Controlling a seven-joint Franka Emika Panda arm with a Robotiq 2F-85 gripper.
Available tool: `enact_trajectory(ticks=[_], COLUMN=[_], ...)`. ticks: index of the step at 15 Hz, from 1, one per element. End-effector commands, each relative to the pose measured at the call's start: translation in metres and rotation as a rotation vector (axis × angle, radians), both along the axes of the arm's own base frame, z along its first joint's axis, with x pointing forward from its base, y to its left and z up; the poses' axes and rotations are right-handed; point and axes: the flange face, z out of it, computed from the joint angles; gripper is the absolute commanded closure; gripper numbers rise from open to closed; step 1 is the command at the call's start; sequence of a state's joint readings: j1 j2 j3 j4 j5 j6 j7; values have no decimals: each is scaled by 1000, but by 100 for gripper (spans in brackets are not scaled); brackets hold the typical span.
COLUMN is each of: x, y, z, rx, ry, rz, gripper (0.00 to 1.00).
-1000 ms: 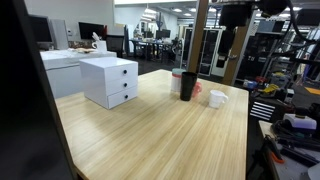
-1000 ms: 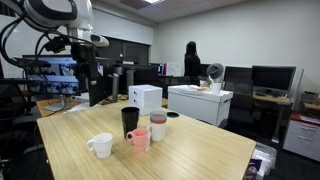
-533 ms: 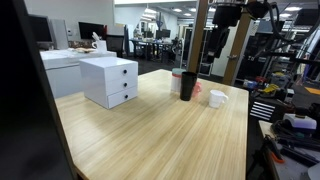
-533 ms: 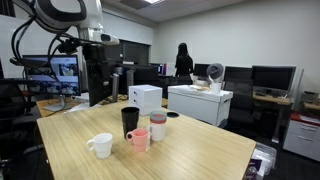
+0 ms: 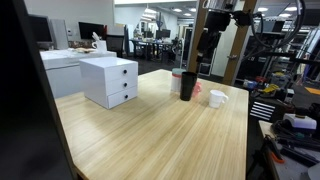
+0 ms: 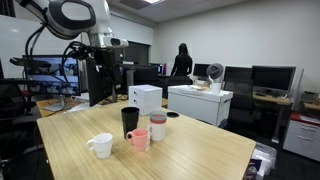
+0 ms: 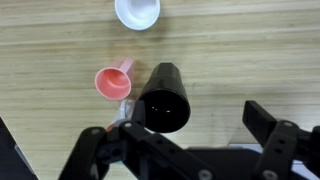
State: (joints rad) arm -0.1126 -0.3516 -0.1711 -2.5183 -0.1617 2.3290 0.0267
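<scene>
My gripper (image 7: 190, 128) is open and empty, high in the air above a cluster of cups on the wooden table. In the wrist view a tall black cup (image 7: 163, 97) stands upright just beneath the left finger (image 7: 122, 130). A pink mug (image 7: 112, 82) sits beside it and a white cup (image 7: 137, 12) lies farther off. In both exterior views the gripper (image 5: 207, 45) (image 6: 103, 68) hangs well above the black cup (image 5: 188, 85) (image 6: 130, 121), the pink mug (image 6: 139, 139) and a white mug (image 5: 218, 98) (image 6: 101, 145).
A white three-drawer box (image 5: 110, 81) (image 6: 146, 97) stands on the table (image 5: 150, 135) behind the cups. A white cup with a red band (image 6: 158, 127) stands by the pink mug. Desks, monitors and a standing person (image 6: 181, 62) are in the background.
The arm has swung in from the side of the table until the gripper is above the cups. The cups and the box have not moved.
</scene>
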Motion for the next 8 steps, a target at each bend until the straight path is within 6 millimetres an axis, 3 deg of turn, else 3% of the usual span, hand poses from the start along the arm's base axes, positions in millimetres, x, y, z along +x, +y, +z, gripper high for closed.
enact_trajectory(ticks=[1,8], x=[9,18], y=[-13,-29], z=[-2,-8], rx=[7,20], ry=[-30,-49], rz=[-5,-33], gripper=[0,0])
